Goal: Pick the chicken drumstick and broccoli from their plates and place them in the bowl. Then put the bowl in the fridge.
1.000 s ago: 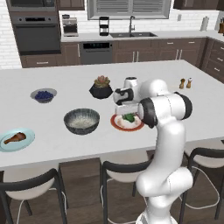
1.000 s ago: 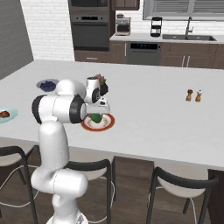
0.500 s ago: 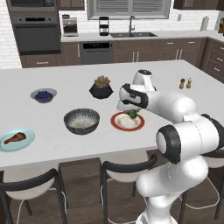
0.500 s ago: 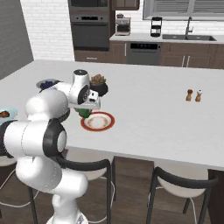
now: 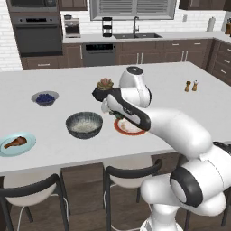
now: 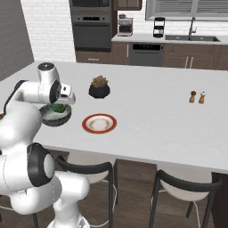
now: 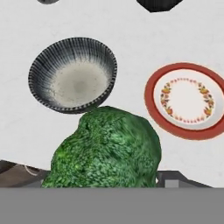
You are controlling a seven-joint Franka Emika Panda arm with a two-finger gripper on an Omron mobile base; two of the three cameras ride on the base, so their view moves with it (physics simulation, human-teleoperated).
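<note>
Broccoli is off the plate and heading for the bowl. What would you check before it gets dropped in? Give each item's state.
1. Broccoli held in the gripper: ok, it is lifted off the counter, close before the hand camera.
2. Red-rimmed plate bare: ok, nothing left on it.
3. Bowl upright and free inside: ok, its whitish inside holds nothing.
4. Broccoli above the bowl's opening: cannot tell; the right base view puts it over the bowl, the hand view shows the bowl ahead of it.
5. Succulent pot out of the path: ok, it stands behind the plate.
6. Chicken drumstick yet to go: not ok, it lies on the blue plate.
</note>
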